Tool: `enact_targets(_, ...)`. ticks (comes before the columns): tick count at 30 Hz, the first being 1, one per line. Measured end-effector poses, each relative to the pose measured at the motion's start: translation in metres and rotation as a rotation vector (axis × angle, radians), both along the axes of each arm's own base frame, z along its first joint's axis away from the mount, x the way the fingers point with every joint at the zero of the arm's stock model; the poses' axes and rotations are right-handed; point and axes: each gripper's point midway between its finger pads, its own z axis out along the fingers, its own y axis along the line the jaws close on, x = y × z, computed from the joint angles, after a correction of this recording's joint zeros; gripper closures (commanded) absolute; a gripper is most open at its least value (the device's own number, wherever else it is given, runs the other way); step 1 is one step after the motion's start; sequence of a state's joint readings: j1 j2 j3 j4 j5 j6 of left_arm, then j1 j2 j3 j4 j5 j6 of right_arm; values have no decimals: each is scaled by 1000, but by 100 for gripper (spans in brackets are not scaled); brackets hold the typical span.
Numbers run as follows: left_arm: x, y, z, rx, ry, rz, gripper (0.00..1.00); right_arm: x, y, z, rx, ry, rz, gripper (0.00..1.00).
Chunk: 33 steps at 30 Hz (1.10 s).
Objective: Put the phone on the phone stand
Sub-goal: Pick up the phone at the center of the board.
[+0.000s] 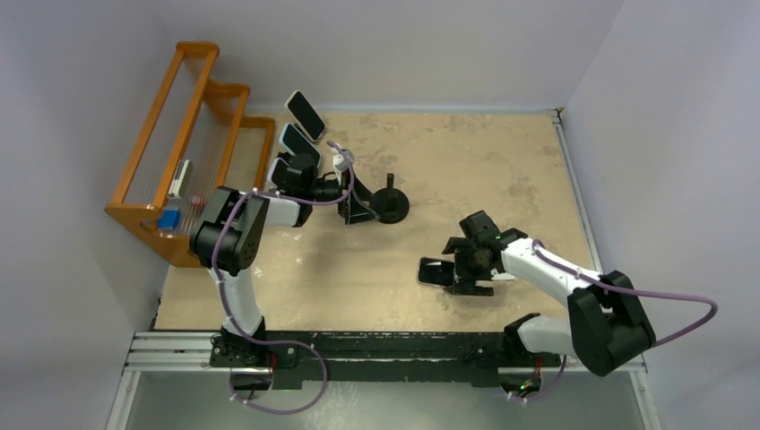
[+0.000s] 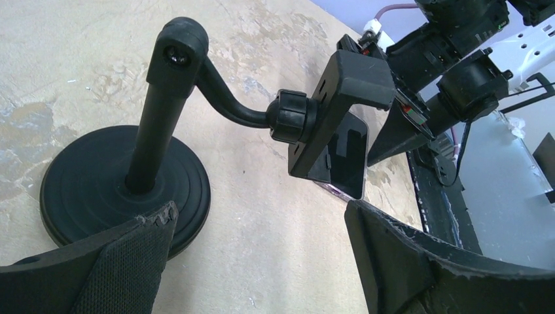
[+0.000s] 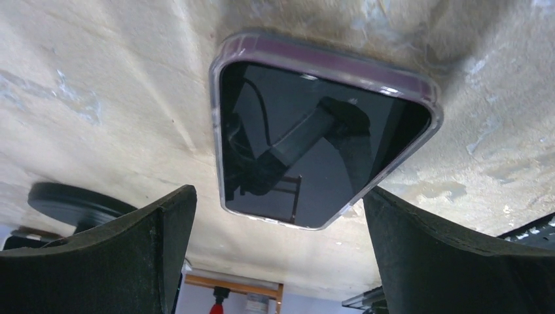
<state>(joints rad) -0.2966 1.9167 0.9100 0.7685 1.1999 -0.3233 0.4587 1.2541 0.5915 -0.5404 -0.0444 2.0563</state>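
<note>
The phone (image 3: 314, 147), dark-screened in a purple-edged clear case, lies flat and screen up on the table. My right gripper (image 3: 278, 196) hovers open over its near end, a finger on either side, not touching it. From above, the phone (image 1: 432, 271) pokes out left of the right gripper (image 1: 455, 273). The black phone stand (image 2: 163, 118) has a round base, a bent neck and an empty cradle (image 2: 343, 111). My left gripper (image 2: 262, 229) is open just in front of the stand with bare table between its fingers. In the top view the left gripper (image 1: 355, 211) sits just left of the stand (image 1: 392, 204).
An orange wooden rack (image 1: 179, 152) holding small items stands at the back left. Three other phones (image 1: 305, 115) stand propped up beside it, behind the left arm. A metal rail (image 1: 385, 349) runs along the near edge. White walls close in on both sides.
</note>
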Motion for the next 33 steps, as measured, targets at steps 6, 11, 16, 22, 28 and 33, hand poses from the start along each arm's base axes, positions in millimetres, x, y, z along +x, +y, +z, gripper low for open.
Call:
enact_targets(6,-1,0,-5,6,20,-2,2,6,-4,-9,-18,52,3,1)
enact_targets(11,-3,0,-8,12,47,-7,1,7,3,-12,-7,93,57,1)
enact_targets(16,-4,1,-9,14,56,-9,1,6,8,-14,0,136,107,3)
enact_targets(22,-9,2,-9,5,62,0,1,-2,8,-15,-1,163,159,25)
enact_targets(28,-34,5,-17,-4,119,16,1,-6,8,-15,-1,174,200,65)
enact_targets(33,-71,-14,-28,-33,186,-18,0,-3,9,-14,-5,156,241,72)
